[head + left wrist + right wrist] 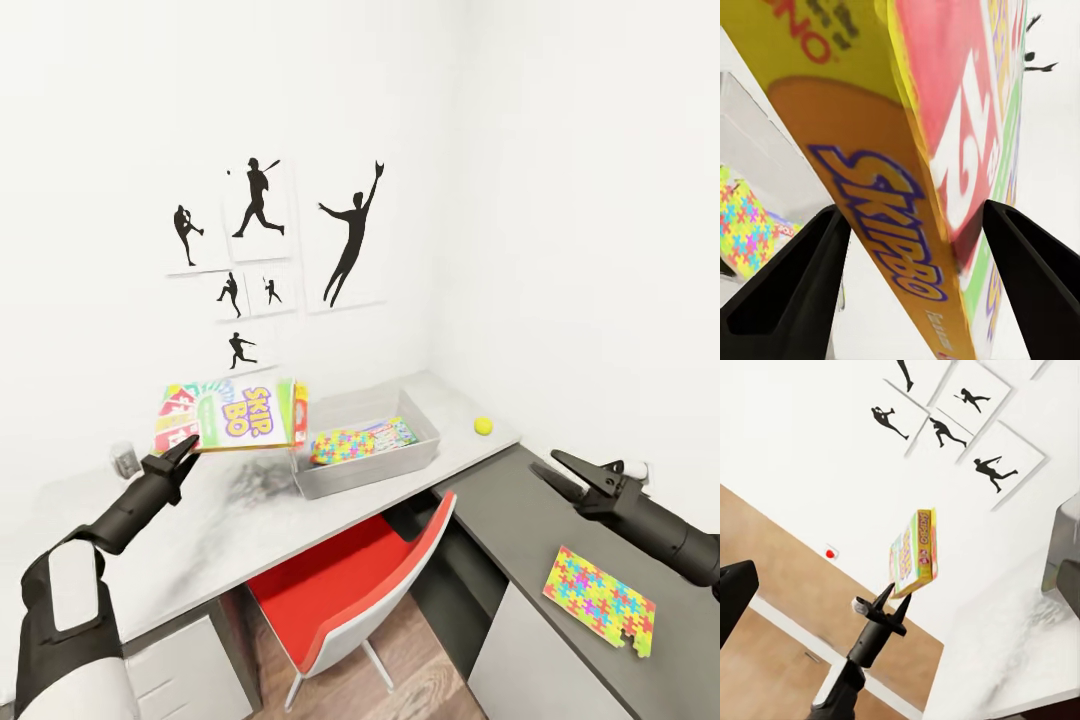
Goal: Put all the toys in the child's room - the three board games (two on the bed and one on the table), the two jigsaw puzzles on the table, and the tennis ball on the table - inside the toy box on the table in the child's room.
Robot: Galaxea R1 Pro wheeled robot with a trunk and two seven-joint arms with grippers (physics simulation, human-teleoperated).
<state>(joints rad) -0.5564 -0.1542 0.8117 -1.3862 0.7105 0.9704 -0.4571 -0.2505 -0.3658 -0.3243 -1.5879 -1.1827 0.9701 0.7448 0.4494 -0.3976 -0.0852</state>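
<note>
Two arms reach forward over an L-shaped bench (230, 520). Nearest on the right side, a puzzle (600, 602) lies flat on the grey part of the bench, near its front edge. Above and behind it hangs the right gripper (545, 468), its fingers spread apart and holding nothing. A red chair (350, 590) stands tucked under the bench, between the two arms.

On the left side, the left gripper (185, 450) holds the SKIP BO box (232, 414) by its near edge, above the white top. In the left wrist view the black fingers (791, 300) stand on both sides of the box (907, 187), closed on it. The box is just beside the left rim of the tray (425, 440), raised higher than it and a little tilted.

The tray sits on the white top near the corner. Inside it lie a second puzzle (345, 445) and one more flat colourful item (393, 434), partly under the puzzle; I cannot tell what it is. The ball (484, 425) rests on the bench to the right of the tray, apart from it.

Farthest, black athlete pictures (350, 235) hang on the white wall.
</note>
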